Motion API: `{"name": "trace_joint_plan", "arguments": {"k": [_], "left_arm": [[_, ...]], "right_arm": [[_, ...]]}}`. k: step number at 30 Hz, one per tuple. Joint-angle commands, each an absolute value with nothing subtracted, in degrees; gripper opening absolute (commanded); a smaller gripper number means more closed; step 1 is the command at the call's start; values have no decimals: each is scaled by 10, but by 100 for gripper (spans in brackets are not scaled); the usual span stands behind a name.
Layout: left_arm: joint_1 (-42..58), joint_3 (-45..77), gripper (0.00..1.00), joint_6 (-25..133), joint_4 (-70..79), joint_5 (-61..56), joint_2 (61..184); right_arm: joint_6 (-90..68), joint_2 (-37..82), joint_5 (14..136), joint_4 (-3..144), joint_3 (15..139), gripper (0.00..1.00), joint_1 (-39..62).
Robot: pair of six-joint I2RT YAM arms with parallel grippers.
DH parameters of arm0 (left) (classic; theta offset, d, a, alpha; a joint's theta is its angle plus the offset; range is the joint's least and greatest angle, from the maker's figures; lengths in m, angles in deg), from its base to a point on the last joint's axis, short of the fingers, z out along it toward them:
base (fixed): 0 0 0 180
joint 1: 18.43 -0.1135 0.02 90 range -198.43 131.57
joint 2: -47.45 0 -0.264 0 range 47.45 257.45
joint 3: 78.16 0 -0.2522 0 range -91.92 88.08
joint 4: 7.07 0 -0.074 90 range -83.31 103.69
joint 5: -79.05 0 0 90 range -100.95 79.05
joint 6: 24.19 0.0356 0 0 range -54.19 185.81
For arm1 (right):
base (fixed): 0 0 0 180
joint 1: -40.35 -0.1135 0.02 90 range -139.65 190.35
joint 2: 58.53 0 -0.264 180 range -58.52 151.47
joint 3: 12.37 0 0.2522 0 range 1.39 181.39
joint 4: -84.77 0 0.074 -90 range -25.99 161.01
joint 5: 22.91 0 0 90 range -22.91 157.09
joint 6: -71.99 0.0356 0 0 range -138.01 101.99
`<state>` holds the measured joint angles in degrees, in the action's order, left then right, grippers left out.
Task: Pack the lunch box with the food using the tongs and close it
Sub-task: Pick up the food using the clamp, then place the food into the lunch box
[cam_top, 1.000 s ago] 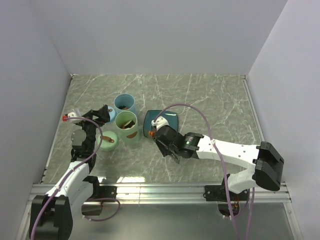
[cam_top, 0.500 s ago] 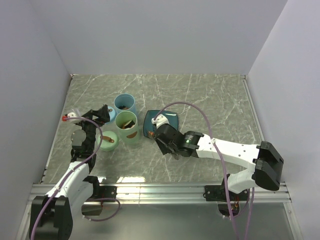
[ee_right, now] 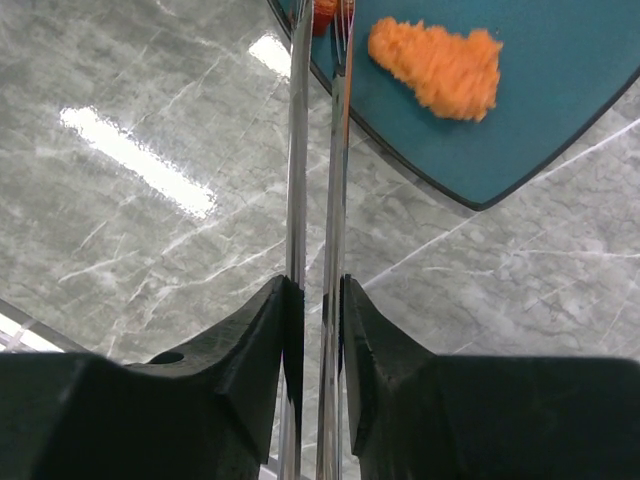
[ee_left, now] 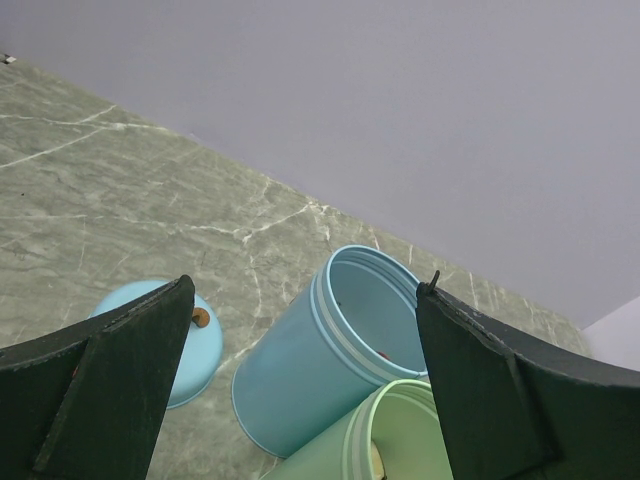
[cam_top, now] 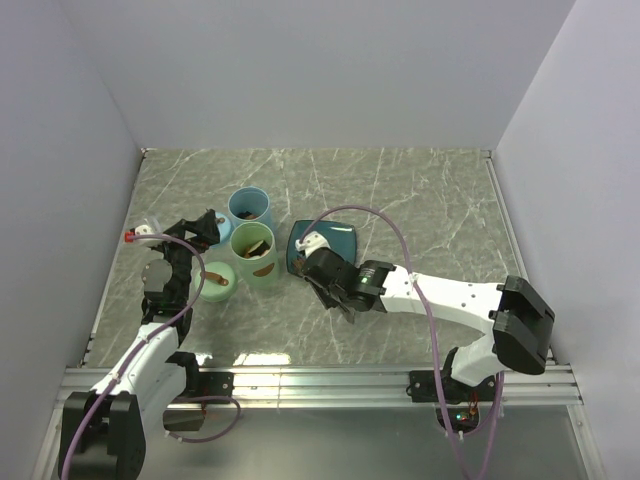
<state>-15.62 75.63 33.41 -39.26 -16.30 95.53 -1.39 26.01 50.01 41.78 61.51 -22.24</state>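
Grey-green marbled tabletop [cam_top: 420, 200] under white walls. Right gripper [ee_right: 315, 300] is clamped on the tongs [ee_right: 312, 180], squeezing the two silver arms almost together; their tips reach the edge of the teal plate [ee_right: 560, 90] with a small red bit [ee_right: 325, 12] between them, beside an orange chunk [ee_right: 440, 65] lying on the plate. Left gripper [ee_left: 305, 288] hangs empty, jaws spread wide, near the blue tub [ee_left: 290, 370], green tub [ee_left: 335, 450] and blue lid [ee_left: 205, 345]

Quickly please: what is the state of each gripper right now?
The left gripper: open, holding nothing.
The right gripper: closed on the tongs.
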Motion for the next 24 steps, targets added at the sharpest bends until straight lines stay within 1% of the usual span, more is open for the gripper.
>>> {"name": "trace_joint_plan", "arguments": {"k": [1,4,11,17,24], "left_arm": [[-160,751,99,330,-408,-163,945],[-160,751,99,330,-407,-163,946],[-160,751,99,330,-407,-163,945],[-160,751,99,331,-406,-164,946],[-160,750,99,331,-409,-164,949]], "right_arm": [[-18,255,491,414,650,28,-219],[-21,245,471,406,665,26,-216],[-58,216,437,398,719,26,-197],[-103,234,425,402,789,26,-177],[-155,280,448,427,878,27,-160]]}}
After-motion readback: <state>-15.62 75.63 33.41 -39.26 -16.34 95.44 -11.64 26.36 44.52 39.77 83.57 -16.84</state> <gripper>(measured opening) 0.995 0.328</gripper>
